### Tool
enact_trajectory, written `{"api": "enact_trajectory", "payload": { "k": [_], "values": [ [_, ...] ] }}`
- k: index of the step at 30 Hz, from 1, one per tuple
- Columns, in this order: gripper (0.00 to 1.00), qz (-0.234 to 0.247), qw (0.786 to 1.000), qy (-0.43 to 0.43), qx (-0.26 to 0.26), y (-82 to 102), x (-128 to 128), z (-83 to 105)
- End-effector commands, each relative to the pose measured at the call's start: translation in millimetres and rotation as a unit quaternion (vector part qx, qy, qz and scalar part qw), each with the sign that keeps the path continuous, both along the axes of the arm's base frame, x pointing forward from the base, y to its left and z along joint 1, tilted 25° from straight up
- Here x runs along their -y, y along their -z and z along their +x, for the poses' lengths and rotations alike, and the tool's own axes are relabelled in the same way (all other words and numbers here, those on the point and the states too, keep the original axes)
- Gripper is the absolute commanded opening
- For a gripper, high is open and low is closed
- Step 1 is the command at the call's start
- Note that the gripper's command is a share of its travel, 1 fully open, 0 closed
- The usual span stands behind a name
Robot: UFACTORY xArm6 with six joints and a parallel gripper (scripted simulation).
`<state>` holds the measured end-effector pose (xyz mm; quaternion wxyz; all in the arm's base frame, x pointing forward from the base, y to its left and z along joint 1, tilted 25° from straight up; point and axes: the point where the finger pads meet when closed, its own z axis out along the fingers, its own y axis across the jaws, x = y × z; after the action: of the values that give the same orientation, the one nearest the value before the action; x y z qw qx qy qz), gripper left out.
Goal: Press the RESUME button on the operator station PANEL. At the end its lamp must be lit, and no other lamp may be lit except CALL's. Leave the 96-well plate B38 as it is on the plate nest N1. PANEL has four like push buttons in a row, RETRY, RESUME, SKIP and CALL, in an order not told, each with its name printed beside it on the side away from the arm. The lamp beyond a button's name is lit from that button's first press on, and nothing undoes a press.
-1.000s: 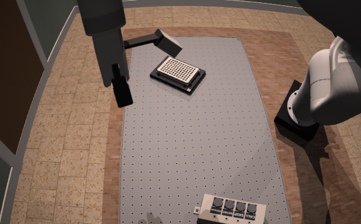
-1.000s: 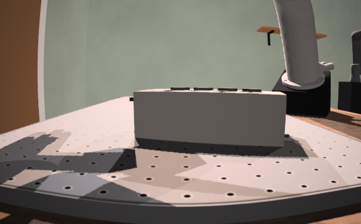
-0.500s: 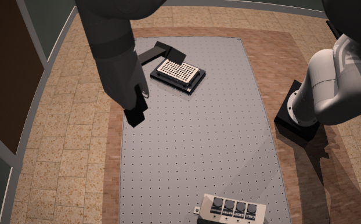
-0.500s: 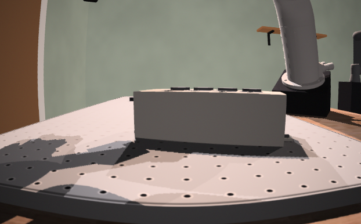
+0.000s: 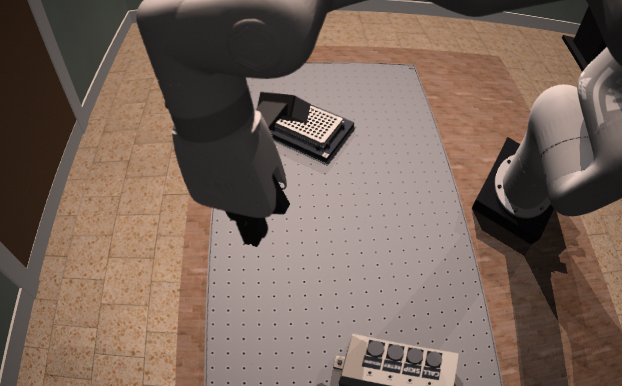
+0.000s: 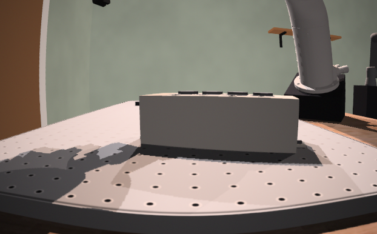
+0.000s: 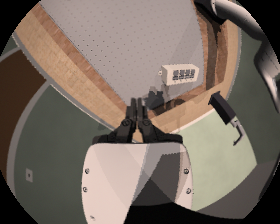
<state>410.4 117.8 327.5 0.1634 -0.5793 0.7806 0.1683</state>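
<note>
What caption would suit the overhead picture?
Arm's shut pincer hovers over the perforated table, between well plate and button panel.

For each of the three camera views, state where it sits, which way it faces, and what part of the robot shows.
Top: overhead, facing down on the breadboard table; arm links and shut gripper show.
Exterior: low at the table's edge, facing PANEL's blank side; the arm's base and rising link show.
Wrist: on the arm, facing past the shut fingers toward PANEL.
Top but not wrist shows plate B38.
</note>
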Motion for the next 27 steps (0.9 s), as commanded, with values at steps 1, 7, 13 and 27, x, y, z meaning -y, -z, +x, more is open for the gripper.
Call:
{"api": "enact_trajectory", "payload": {
  "k": [1, 7, 13, 27],
  "values": [
    [0.0, -0.011, 0.997, -0.061, 0.035, 3.9, -9.6, -7.5],
    [0.0, -0.024, 0.991, -0.119, 0.064, 10.0, -20.1, -16.7],
    [0.0, -0.041, 0.972, -0.206, 0.105, 16.2, -30.3, -26.2],
    [0.0, -0.072, 0.906, -0.375, 0.183, 30.3, -51.9, -48.8]
  ]
}}
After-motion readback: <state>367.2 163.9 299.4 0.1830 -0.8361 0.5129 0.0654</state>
